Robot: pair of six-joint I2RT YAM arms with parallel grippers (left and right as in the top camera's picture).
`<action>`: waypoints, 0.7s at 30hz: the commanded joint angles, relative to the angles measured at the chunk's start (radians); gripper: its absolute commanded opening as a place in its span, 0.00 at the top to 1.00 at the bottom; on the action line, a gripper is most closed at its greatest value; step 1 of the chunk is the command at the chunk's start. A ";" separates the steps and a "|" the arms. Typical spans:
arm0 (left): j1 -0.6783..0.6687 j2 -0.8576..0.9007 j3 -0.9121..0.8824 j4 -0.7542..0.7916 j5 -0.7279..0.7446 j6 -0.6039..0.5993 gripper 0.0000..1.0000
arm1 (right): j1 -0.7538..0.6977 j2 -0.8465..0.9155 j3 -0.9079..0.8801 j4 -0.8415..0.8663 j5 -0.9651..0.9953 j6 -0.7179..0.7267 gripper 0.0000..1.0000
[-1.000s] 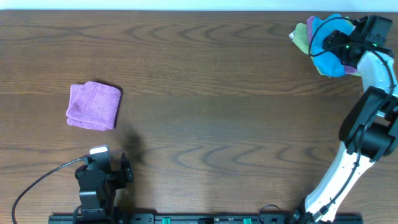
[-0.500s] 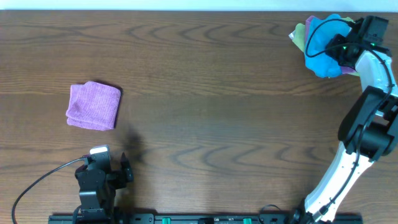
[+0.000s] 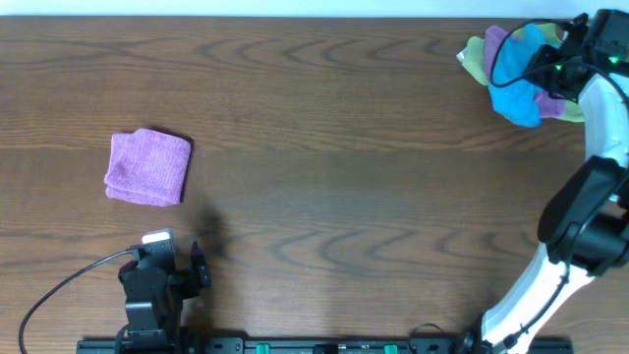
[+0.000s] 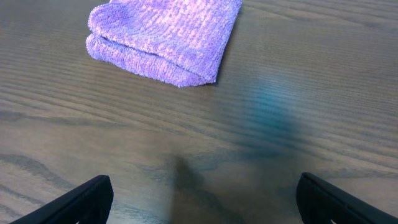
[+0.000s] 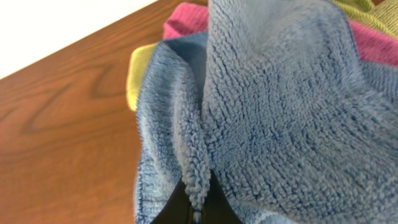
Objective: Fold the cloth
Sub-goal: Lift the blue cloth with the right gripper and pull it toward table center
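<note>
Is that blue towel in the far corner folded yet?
No, crumpled. The bright blue terry cloth lies bunched on a pile of other coloured cloths, one ridge pinched in the right hand.

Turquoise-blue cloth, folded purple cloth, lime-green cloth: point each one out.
turquoise-blue cloth (image 3: 515, 93), overhead view, middle of its bunched part.
folded purple cloth (image 4: 168, 37), left wrist view, middle of its top face.
lime-green cloth (image 3: 474, 61), overhead view, edge poking out at the pile's left.

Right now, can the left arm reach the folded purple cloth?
Probably yes. The left gripper sits open, facing the purple cloth, with only bare table between them and nothing lying on top of the cloth.
</note>
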 commanded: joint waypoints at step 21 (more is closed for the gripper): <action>-0.004 -0.006 -0.015 -0.011 -0.013 0.021 0.05 | 0.415 -0.104 0.016 -0.183 -0.003 -0.169 0.99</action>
